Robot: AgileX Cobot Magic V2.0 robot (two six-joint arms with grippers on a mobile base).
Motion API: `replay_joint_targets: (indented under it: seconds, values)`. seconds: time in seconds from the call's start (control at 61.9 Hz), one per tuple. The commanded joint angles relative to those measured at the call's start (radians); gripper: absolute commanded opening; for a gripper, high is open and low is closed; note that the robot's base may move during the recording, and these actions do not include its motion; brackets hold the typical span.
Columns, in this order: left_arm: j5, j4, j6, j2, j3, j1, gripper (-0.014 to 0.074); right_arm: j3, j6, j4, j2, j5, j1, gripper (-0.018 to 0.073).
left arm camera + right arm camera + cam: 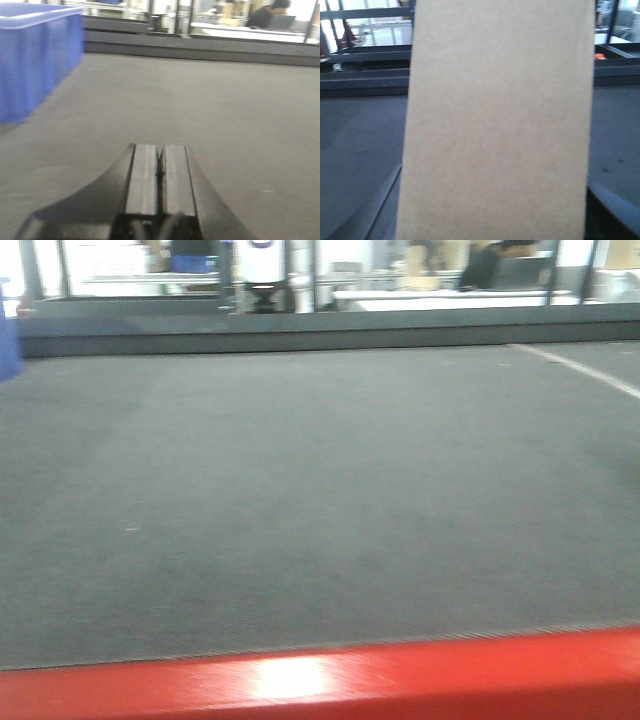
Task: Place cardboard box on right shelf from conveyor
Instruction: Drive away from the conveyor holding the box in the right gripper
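The plain tan cardboard box [500, 125] stands upright and fills the middle of the right wrist view. It sits between the dark fingers [367, 217] of my right gripper [492, 210], which press against its two sides, shut on it. Its bottom edge is out of frame. Neither the box nor the right gripper shows in the front view. My left gripper [160, 155] is shut with nothing in it, pads together, low over the dark grey conveyor [320, 490] belt. The right shelf is out of view.
A blue plastic bin [35, 60] stands on the belt to the left of my left gripper. The conveyor's red front edge [400, 680] runs along the bottom of the front view. A raised dark rail [320, 330] borders the belt's far side.
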Motion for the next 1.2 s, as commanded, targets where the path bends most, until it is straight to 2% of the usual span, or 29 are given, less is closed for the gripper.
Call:
replay_joint_targets:
  seconds: [0.0, 0.969, 1.179]
  values:
    - [-0.090, -0.007, -0.005, -0.008, -0.004, -0.001, -0.0119, -0.026, -0.009, -0.015, 0.010, -0.103, -0.008, 0.0214]
    - [-0.090, -0.007, -0.005, -0.010, -0.004, -0.001, -0.0119, -0.026, -0.009, -0.015, 0.010, -0.103, -0.008, 0.0214]
    - [-0.090, -0.007, -0.005, -0.010, -0.004, 0.021, -0.0119, -0.026, -0.009, -0.015, 0.010, -0.103, -0.008, 0.0214]
